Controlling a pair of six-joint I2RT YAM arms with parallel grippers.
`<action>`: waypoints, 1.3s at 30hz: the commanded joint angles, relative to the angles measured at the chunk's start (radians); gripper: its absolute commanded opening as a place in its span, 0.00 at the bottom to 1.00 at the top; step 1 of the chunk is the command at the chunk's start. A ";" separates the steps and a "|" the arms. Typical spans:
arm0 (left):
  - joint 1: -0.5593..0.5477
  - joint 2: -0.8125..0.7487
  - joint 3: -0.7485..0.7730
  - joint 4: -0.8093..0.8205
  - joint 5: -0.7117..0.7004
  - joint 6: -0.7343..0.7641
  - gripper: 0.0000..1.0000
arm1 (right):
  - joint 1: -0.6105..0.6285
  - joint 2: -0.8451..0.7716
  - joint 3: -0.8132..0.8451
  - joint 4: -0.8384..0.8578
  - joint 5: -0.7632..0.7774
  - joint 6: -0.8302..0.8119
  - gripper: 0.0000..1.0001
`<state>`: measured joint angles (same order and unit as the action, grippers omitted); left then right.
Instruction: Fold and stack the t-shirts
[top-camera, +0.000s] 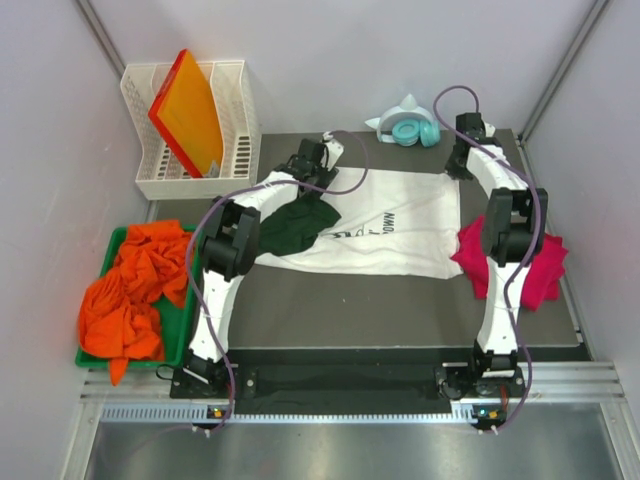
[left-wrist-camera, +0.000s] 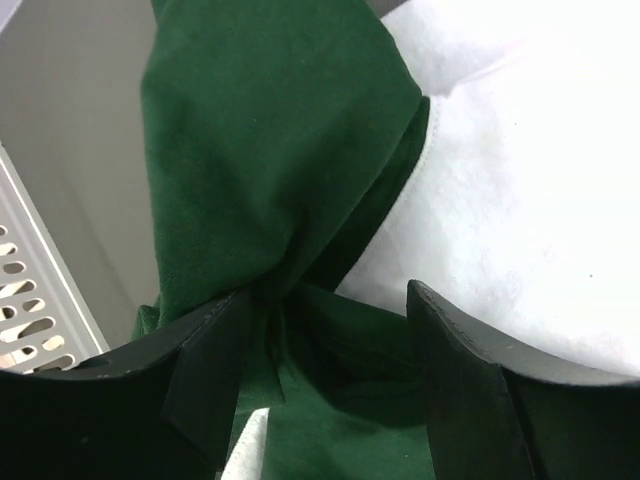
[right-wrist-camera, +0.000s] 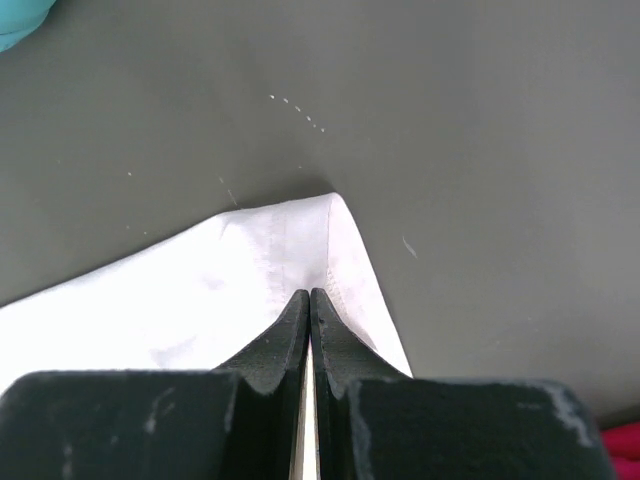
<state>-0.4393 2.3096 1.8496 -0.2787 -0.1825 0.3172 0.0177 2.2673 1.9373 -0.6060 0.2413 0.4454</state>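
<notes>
White t-shirt was laid flat on the table, centre of the work area, long axis across the table from left arm side to right arm side. Dark green t-shirt was bunched on top of its left-hand end, covering that part of the white cloth.

Right gripper was set at the far right corner of the white t-shirt. Its fingers were pressed together with almost no gap, and the hem at that corner appeared to be pinched between them. The cloth between the pads was seen only as a thin strip.

Left gripper was positioned at the far left end, over the green t-shirt. Its fingers were held wide apart and green cloth was gathered in the gap between them, close to one inner face. Nothing was clamped. White cloth was seen just beyond, toward the right arm side.

Key relation: the green t-shirt lay directly under and between the left fingers, so the left arm was judged the nearer one for it. The right arm was well apart from it, at the opposite end of the white t-shirt. A fold of the white t-shirt was judged blocked until the green one was cleared off.

Orange shirts were piled in a green bin at far left. A red shirt was lying by the right arm.
</notes>
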 joint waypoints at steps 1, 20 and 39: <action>0.004 -0.059 0.056 0.067 -0.009 0.003 0.68 | 0.007 -0.049 -0.005 0.034 0.003 -0.002 0.00; 0.001 -0.017 0.161 0.038 -0.008 0.045 0.66 | 0.007 -0.048 -0.001 0.035 0.000 -0.005 0.00; 0.001 0.060 0.217 0.007 -0.009 0.103 0.42 | 0.007 -0.049 -0.006 0.035 0.001 -0.007 0.00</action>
<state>-0.4393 2.3810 2.0193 -0.2779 -0.1822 0.4145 0.0177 2.2673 1.9369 -0.5919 0.2382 0.4454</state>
